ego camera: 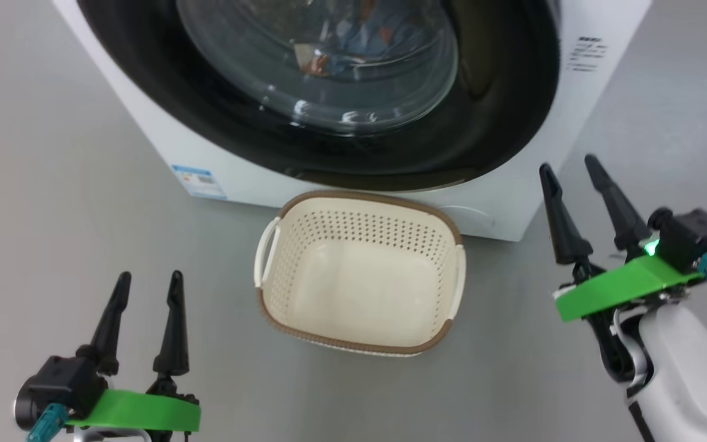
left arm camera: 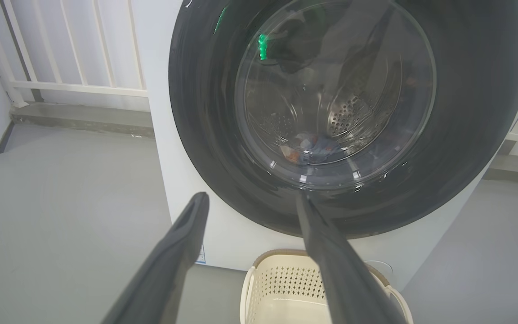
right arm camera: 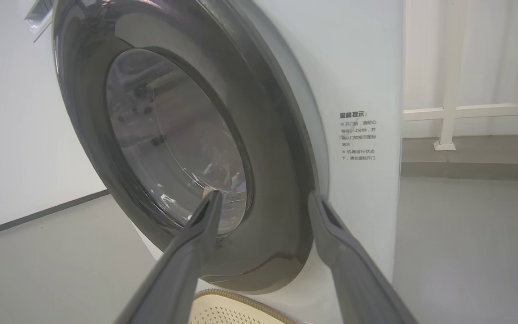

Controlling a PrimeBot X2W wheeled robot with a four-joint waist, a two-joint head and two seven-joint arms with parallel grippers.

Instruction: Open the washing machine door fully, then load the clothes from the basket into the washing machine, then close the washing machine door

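Washing machine (ego camera: 513, 184): white boxy shell, straight ahead of both arms. Washing machine door (ego camera: 501, 110): glossy black ring around bulging clear glass, shut flush. Basket (ego camera: 359, 202): cream perforated plastic, brown rim, just before the machine's base, between the grippers. Clothes (left arm camera: 308, 148): mixed-colour heap low in the steel drum (left arm camera: 349, 114) (seen through the glass). Left gripper (ego camera: 150, 276), right gripper (ego camera: 567, 162): fingers spread, grasping nothing; the right is nearer the door's rim.
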